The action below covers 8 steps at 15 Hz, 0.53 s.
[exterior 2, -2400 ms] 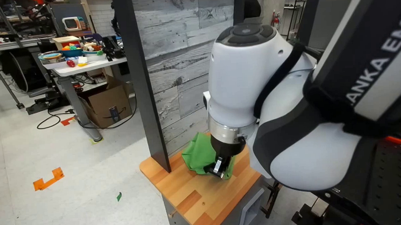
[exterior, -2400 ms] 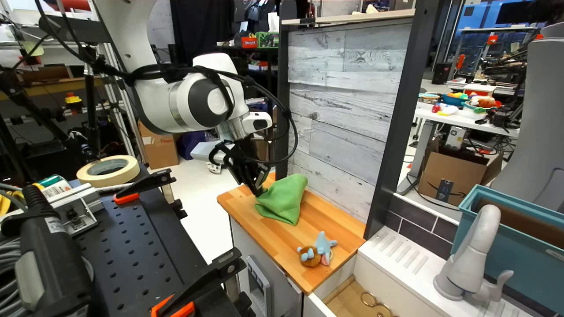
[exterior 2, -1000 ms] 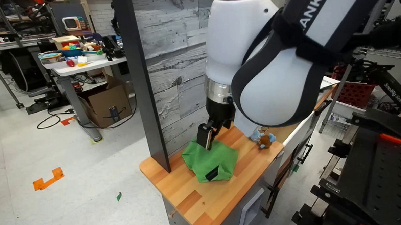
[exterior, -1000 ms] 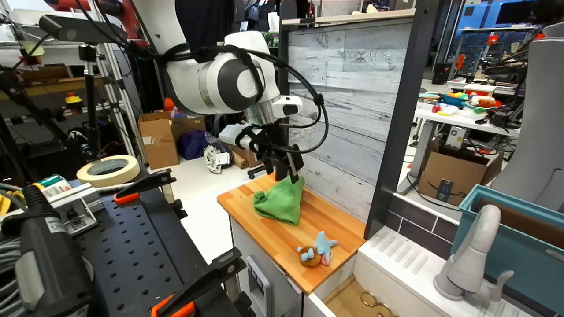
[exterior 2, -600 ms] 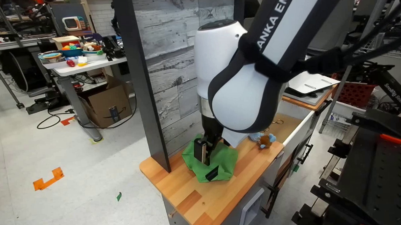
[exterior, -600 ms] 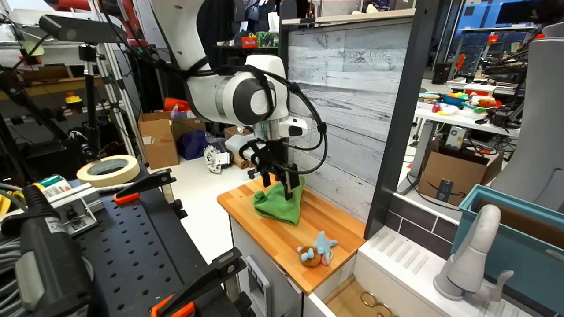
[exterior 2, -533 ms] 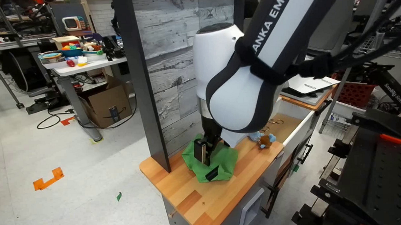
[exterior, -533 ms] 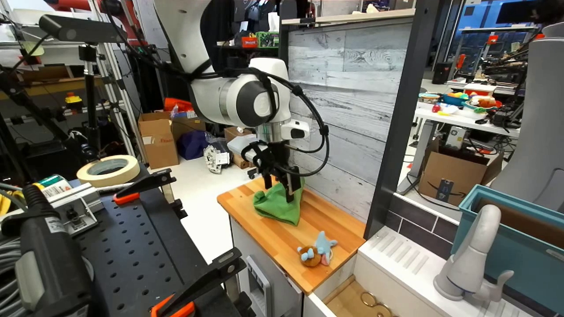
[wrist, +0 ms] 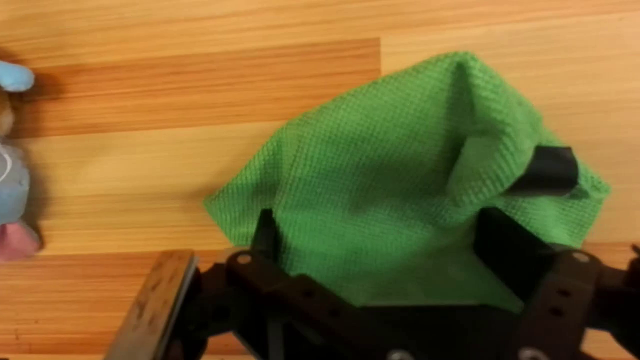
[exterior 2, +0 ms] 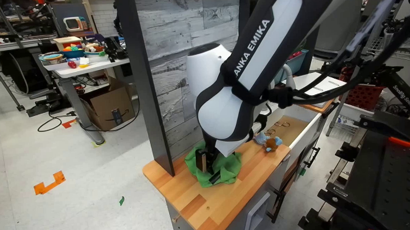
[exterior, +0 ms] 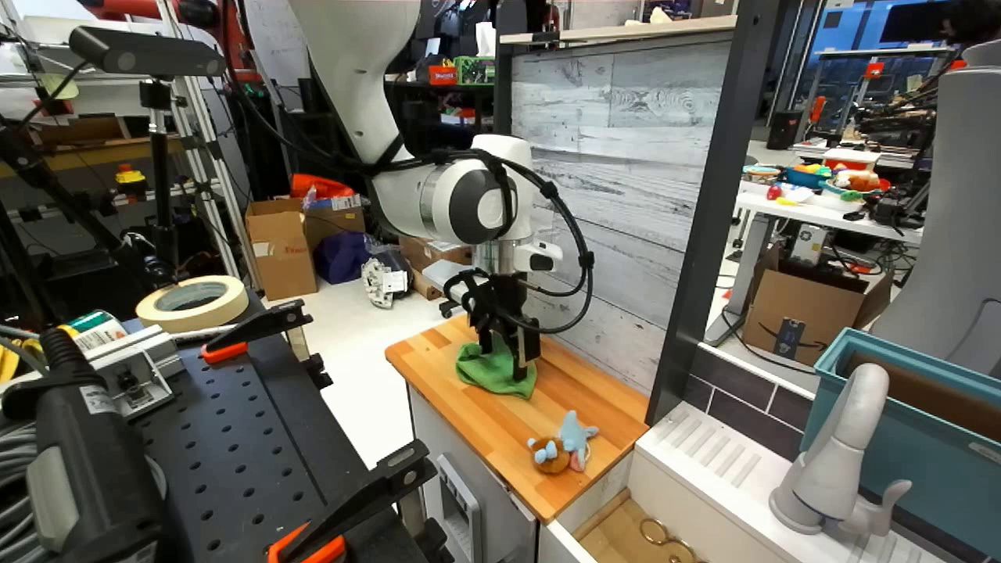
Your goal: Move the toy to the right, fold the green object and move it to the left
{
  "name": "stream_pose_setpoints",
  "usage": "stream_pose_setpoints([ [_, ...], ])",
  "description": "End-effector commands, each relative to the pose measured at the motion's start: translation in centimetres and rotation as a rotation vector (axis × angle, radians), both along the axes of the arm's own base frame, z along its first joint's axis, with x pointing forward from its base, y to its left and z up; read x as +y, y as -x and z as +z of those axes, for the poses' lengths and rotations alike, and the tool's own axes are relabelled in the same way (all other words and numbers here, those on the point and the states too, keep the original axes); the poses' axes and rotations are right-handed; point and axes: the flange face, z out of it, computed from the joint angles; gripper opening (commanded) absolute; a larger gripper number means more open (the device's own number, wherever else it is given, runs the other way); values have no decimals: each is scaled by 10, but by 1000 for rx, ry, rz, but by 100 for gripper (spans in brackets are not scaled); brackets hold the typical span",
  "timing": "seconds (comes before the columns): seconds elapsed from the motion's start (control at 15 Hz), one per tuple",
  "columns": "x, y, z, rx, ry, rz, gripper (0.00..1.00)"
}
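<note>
Fingers [wrist: 506,245] over wooden counter [exterior 2: 201,191]; cluttered room [exterior 2: 90,189]

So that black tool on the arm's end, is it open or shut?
Open: in the wrist view the tool has its two fingers well apart, the green cloth showing between them.

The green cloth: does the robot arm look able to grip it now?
Probably yes: the open gripper is at the cloth, which shows between its fingers in the wrist view; the toy, off to one side, leaves the way free.
</note>
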Motion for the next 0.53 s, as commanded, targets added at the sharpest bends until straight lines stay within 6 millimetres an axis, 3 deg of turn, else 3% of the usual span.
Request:
stream_pose_setpoints([
  [0.0, 7, -6, -17, 48, -4, -34, 100],
  [0.47, 24, 18, -22, 110, -19, 4, 100],
])
